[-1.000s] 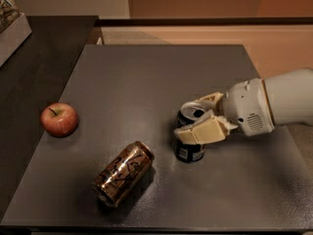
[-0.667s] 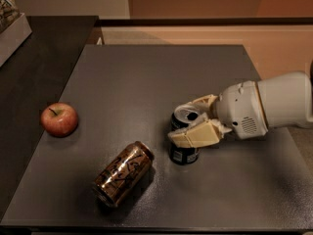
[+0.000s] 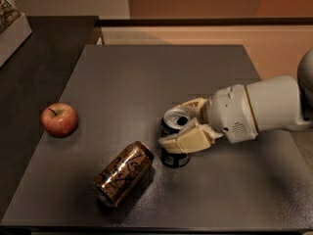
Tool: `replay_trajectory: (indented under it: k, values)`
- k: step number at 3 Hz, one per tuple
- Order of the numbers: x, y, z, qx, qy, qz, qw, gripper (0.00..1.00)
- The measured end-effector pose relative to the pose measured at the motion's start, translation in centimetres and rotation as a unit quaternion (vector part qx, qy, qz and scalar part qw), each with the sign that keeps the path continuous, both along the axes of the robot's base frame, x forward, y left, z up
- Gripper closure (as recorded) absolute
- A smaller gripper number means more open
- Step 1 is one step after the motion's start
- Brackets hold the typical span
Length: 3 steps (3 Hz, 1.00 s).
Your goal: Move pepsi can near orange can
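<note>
The pepsi can is dark navy blue with a silver top and stands upright near the middle front of the grey table. My gripper reaches in from the right and is opening around the pepsi can, one cream finger behind it and one across its front. The orange can is coppery brown with dark script and lies on its side just left of the pepsi can, a small gap between them.
A red apple sits on the table at the left. A dark counter runs along the left side, with a box at its far end. The table's front edge is close below the cans.
My gripper has carried the pepsi can to the left and slightly forward, closer to the orange can. The orange can and the apple have not moved.
</note>
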<state>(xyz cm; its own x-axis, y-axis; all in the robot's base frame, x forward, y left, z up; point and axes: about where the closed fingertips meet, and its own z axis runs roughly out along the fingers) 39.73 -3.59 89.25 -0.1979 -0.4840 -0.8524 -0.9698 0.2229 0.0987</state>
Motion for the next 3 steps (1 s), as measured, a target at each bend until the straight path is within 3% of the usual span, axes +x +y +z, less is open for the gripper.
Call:
replay_trajectory:
  k: [3]
  values:
    - [-0.01, 0.01, 0.13, 0.000, 0.000, 0.000, 1.0000, 0.13]
